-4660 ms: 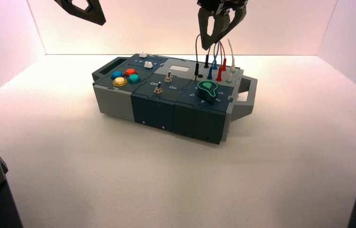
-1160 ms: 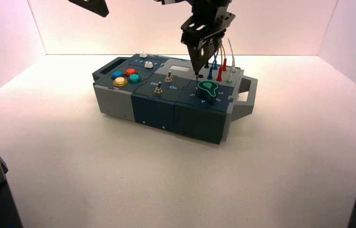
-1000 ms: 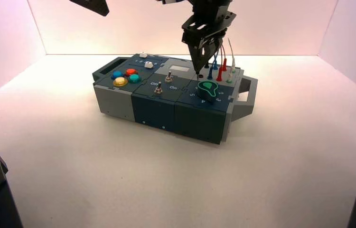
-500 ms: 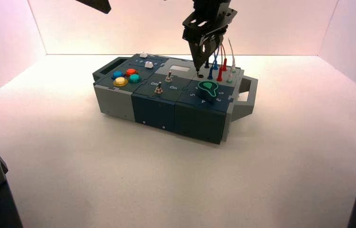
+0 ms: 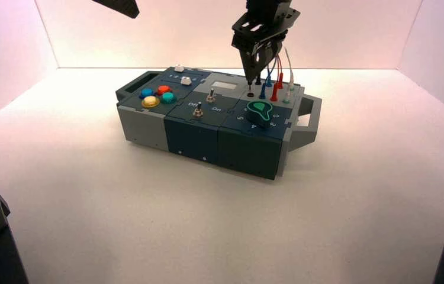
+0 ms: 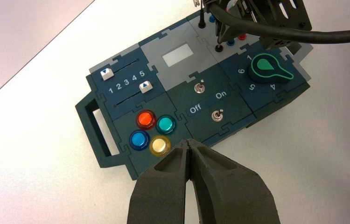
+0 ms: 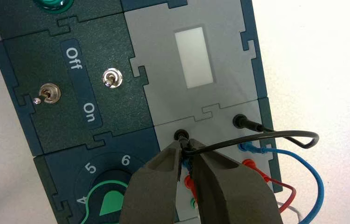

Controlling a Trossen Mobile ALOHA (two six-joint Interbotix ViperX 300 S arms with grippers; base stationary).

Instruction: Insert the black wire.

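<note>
Right fingers (image 7: 189, 151) pinching the black wire (image 7: 257, 138) by its plug at a socket on the box (image 5: 196, 133), upper centre of the high view, left fingers (image 6: 190, 147) closed, empty, idling at upper left.

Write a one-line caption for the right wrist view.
Right gripper holds the black wire plug at a grey-panel socket.

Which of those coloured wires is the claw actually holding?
The black wire: the right gripper pinches its plug over a socket. The blue wire and red wire sit untouched beside it.
</note>
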